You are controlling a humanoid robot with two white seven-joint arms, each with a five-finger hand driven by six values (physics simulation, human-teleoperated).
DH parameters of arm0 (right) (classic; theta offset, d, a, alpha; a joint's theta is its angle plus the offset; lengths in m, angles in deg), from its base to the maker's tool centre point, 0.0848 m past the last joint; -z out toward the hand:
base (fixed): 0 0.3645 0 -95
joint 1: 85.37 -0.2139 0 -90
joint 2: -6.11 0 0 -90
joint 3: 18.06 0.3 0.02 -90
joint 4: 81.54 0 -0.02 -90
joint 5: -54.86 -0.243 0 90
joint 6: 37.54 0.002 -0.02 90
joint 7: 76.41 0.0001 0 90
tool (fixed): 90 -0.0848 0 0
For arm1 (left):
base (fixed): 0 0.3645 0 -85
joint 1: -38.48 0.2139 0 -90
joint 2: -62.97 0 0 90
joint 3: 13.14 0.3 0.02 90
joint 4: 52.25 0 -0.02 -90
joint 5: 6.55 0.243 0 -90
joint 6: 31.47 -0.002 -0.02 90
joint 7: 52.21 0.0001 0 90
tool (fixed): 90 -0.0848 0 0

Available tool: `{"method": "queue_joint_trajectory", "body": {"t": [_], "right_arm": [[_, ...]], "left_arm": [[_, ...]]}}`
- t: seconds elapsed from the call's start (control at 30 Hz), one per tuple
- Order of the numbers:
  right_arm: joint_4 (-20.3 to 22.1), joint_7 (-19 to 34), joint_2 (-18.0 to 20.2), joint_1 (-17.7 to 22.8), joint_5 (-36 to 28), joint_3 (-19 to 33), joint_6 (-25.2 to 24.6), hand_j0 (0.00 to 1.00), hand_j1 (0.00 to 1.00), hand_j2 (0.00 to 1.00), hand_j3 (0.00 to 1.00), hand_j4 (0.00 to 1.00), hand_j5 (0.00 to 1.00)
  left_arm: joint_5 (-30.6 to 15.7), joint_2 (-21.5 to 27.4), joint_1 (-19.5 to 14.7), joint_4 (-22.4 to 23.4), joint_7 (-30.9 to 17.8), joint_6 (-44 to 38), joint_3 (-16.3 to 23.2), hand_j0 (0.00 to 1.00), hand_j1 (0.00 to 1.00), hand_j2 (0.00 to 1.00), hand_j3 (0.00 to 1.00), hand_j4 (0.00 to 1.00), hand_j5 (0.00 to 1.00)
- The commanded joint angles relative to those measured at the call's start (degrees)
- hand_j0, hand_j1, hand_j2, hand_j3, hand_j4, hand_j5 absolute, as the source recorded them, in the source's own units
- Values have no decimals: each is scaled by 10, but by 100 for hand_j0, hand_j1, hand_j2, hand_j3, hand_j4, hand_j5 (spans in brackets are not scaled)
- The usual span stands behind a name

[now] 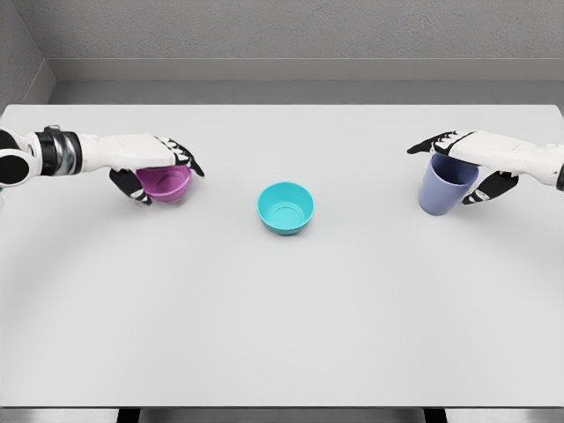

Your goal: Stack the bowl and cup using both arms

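Observation:
A teal bowl sits upright near the middle of the white table. At the left, a purple bowl is gripped by my left hand, fingers over its rim and thumb at its near-left side. At the right, a lavender cup is within my open right hand, fingers across its top and thumb at its right side. Both these objects are close to the tabletop; whether they touch it I cannot tell.
The table's far edge meets a grey wall. The near edge runs along the bottom of the view.

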Motion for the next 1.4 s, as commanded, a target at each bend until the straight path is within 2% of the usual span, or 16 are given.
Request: {"method": "queue_joint_trajectory", "body": {"t": [0.0,0.33,0.5,0.97,1.2,1.37], "right_arm": [[-2,0,0,0,-4,0,-1,100,100,100,100,100,100],[-12,0,-8,-1,-3,0,-1,100,100,100,100,100,100],[-14,0,-8,-3,-3,-4,-1,100,100,100,100,100,100],[-23,0,-18,-4,-2,-8,-1,100,100,100,100,100,100],[-23,1,-18,-4,-2,-8,-1,100,100,100,100,100,100],[-26,1,-18,-4,-2,-8,-1,100,100,100,100,100,100]], "left_arm": [[-2,1,0,-9,0,-2,-1,85,85,85,85,85,85],[9,4,-14,-62,0,-2,1,83,83,83,83,83,83],[12,-1,-23,-72,0,-2,3,83,83,83,83,83,83],[38,-39,-30,-98,0,-2,4,83,83,83,83,83,83],[45,-54,-31,-141,0,-2,5,82,82,82,82,82,82],[47,-69,-33,-146,0,-2,18,82,82,82,82,82,82]]}}
